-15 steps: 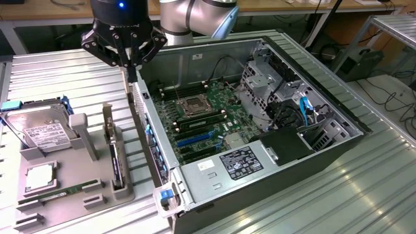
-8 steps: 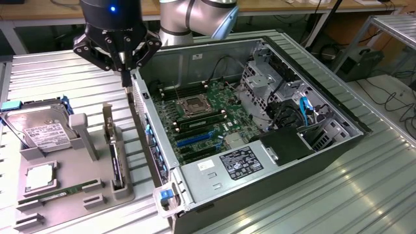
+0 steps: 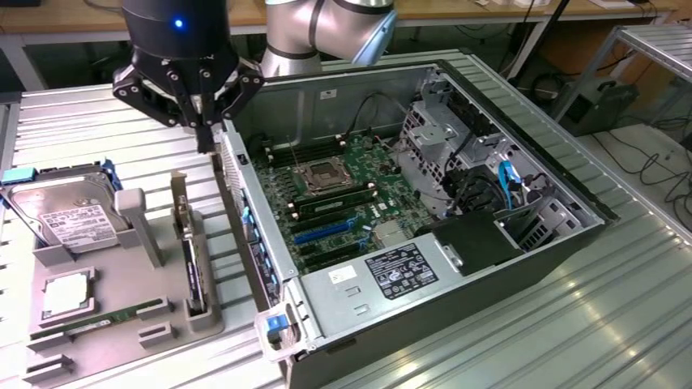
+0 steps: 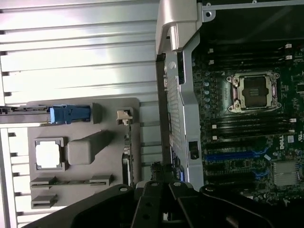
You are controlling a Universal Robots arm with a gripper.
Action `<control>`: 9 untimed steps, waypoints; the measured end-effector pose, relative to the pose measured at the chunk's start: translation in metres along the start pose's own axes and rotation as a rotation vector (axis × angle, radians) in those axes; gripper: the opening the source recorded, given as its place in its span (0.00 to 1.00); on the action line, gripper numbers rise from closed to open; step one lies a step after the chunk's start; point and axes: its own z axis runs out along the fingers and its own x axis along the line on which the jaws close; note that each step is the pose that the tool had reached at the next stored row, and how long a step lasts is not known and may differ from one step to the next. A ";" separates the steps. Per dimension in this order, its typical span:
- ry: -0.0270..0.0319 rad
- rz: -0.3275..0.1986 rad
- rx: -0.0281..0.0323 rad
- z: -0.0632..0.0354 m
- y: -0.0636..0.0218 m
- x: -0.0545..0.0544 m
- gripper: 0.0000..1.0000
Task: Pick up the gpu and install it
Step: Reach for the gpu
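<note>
Claw [image 3: 204,144] pressed together, gripping nothing, hovers by PC case's [image 3: 324,101] rear edge. Gpu [image 3: 193,263] stands on edge in gray tray [image 3: 113,284] on table [image 3: 605,324], at claw's 6 o'clock in exterior view; hard drive [image 3: 65,215] at gpu's 9.

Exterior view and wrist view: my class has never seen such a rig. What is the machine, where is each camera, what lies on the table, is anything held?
The machine is a robot arm ending in a claw. The exterior view comes from a camera off the arm; the wrist view from one on its wrist. On the table lie an open computer case and a grey tray with a hard drive and the gpu standing on edge. The claw is shut and holds nothing.
</note>
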 end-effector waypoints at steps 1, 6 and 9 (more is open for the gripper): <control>-0.0001 0.000 -0.0001 0.0001 -0.0014 0.001 0.11; -0.0001 0.000 0.0000 0.0001 -0.0081 0.002 0.11; 0.0000 0.000 0.0000 0.0002 -0.0122 0.003 0.11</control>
